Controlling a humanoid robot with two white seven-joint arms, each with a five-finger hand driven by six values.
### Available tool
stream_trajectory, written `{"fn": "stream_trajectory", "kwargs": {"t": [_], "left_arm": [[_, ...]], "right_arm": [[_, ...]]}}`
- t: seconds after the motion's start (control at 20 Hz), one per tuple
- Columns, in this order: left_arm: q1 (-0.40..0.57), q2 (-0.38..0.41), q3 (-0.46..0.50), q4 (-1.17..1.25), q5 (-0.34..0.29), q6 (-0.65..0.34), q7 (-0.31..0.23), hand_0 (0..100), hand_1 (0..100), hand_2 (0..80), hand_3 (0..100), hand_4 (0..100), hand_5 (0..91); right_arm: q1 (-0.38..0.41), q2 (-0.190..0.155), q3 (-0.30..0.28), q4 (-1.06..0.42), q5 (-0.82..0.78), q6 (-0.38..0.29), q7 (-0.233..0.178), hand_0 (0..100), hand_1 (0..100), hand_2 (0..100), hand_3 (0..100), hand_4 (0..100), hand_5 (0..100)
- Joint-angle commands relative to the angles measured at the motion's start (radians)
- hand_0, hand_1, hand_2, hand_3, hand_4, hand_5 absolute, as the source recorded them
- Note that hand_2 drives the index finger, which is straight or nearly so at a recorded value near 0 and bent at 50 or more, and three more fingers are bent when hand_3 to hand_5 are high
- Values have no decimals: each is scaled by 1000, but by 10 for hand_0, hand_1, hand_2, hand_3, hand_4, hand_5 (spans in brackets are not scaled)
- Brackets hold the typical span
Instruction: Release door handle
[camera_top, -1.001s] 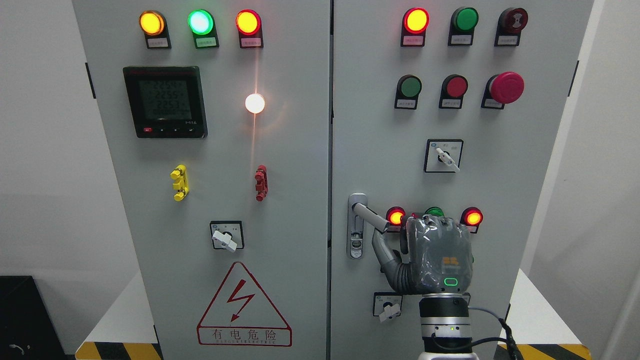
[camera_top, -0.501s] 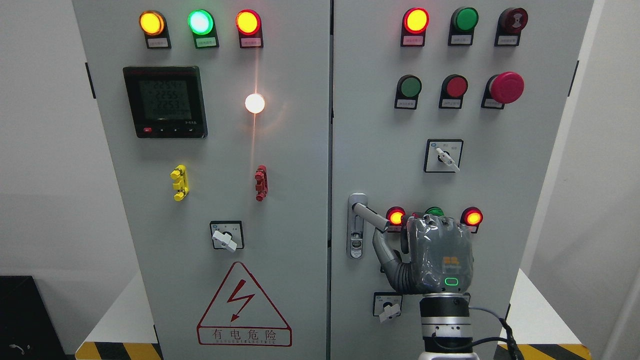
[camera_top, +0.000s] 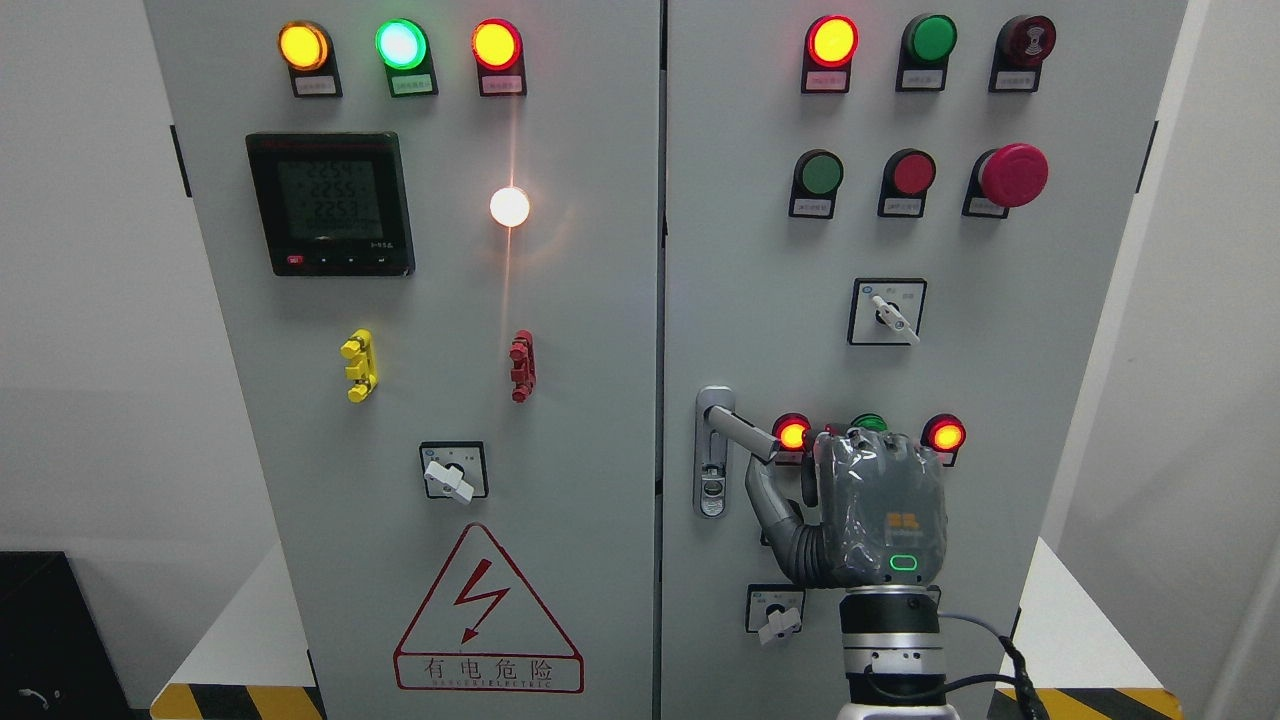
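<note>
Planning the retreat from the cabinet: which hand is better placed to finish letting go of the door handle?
The right hand. It sits just beside the door handle, its thumb right under the lever's tip. No left hand is in view.

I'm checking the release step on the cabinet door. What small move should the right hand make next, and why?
Probably draw the right hand straight back from the panel, a little down and to the right. Its thumb sits just under the free end of the door handle, which juts out at a slant, and its fingers no longer seem wrapped around it. Retreating that way would avoid snagging the handle or the lit red indicators.
</note>
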Motion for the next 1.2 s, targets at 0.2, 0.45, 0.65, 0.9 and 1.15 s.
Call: {"fn": "stream_trajectory", "kwargs": {"t": [0.2, 0.45, 0.65, 0.9, 1.15], "left_arm": [[9, 0, 0, 0, 0, -1, 0, 120, 556, 0, 0, 0, 0], [8, 0, 0, 0, 0, -1, 0, 120, 556, 0, 0, 0, 0], [9, 0, 0, 0, 0, -1, 0, 120, 556, 0, 0, 0, 0], [9, 0, 0, 0, 0, -1, 0, 120, 556, 0, 0, 0, 0], [9, 0, 0, 0, 0, -1, 0, 120, 556, 0, 0, 0, 0]], "right_arm": [[-1, 0, 0, -7, -1, 0, -1, 574, 279, 973, 1000, 986, 1000], [-3, 0, 0, -7, -1, 0, -1, 574, 278, 974, 1000, 986, 1000], [-4, 0, 0, -7, -1, 0, -1, 574, 278, 974, 1000, 986, 1000], [-6, 0, 0, -7, -1, 0, -1, 574, 278, 973, 1000, 986, 1000], [-6, 0, -2, -7, -1, 0, -1, 574, 277, 974, 1000, 986, 1000]]}}
